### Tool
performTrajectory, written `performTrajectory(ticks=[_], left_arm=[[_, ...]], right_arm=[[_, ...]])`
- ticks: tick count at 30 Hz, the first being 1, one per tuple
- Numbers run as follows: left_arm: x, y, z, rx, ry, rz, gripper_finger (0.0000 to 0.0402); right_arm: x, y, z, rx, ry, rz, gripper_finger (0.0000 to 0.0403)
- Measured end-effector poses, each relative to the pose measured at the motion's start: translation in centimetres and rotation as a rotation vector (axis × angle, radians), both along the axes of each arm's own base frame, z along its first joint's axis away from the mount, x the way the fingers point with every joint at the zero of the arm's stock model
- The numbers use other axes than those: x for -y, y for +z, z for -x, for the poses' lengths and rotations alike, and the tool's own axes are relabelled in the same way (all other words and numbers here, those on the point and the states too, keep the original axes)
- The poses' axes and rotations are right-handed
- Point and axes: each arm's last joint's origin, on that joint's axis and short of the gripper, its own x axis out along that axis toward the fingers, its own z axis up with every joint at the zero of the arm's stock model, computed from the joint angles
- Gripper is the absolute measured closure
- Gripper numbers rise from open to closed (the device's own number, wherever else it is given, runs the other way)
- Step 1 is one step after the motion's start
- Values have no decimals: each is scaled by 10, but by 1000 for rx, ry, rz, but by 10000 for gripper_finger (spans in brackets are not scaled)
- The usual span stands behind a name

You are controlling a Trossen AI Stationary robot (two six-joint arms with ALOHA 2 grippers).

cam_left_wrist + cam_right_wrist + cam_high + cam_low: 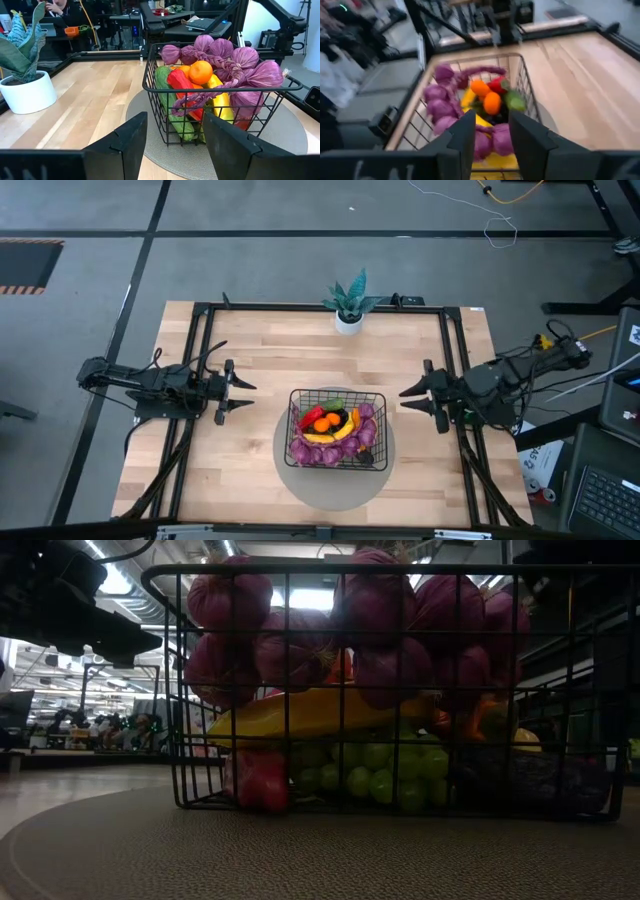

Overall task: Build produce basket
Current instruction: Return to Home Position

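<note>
Basket (338, 392): stands upright on the round grey disc (335, 485), which lies on the wooden table (260, 350) midway between the two arms and toward the near edge. The disc shows all round the basket's foot.

Contents, as far as I can make out:
- The long purple lumpy string (235, 65) is draped along the rim and heaped above the wire, mostly on the sides away from the left arm.
- An orange (201, 71) sits on top near the middle, touching a red pepper (181, 82) beside it.
- A yellow banana (300, 715) lies across the basket under the purple heap.
- A cucumber (167, 102) leans inside the wall that faces the potted plant.
- Green grapes (380, 775) rest on the basket floor, seen through the mesh from table height.
- Dark items lie lower down; I cannot tell what they are.

Left gripper (250, 394): out to the left of the basket and well apart from it, pointing toward it. Its fingers are partly open with nothing between them.

Right gripper (408, 400): just off the basket's right side, not touching, also pointing toward it. Its fingers are parted by a narrower gap and hold nothing.

Potted plant (349, 305): at the table's far edge, in the middle, well apart from the basket and both arms.
</note>
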Motion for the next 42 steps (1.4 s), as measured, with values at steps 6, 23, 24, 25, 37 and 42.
performTrajectory(ticks=[6, 23, 24, 25, 37, 42], left_arm=[[0, 0, 0, 0, 0, 0, 214], [0, 0, 0, 0, 0, 0, 214], [0, 0, 0, 0, 0, 0, 214], [0, 0, 0, 0, 0, 0, 214], [0, 0, 0, 0, 0, 0, 214], [0, 0, 0, 0, 0, 0, 214]], right_arm=[[8, -31, 13, 152, 38, -57, 283], [26, -91, 25, 325, -81, -12, 283], [27, -94, 25, 321, -87, -9, 283], [28, -97, 25, 316, -91, -9, 283], [31, -112, 24, 265, -82, 7, 283], [30, -112, 24, 262, -64, 24, 283]])
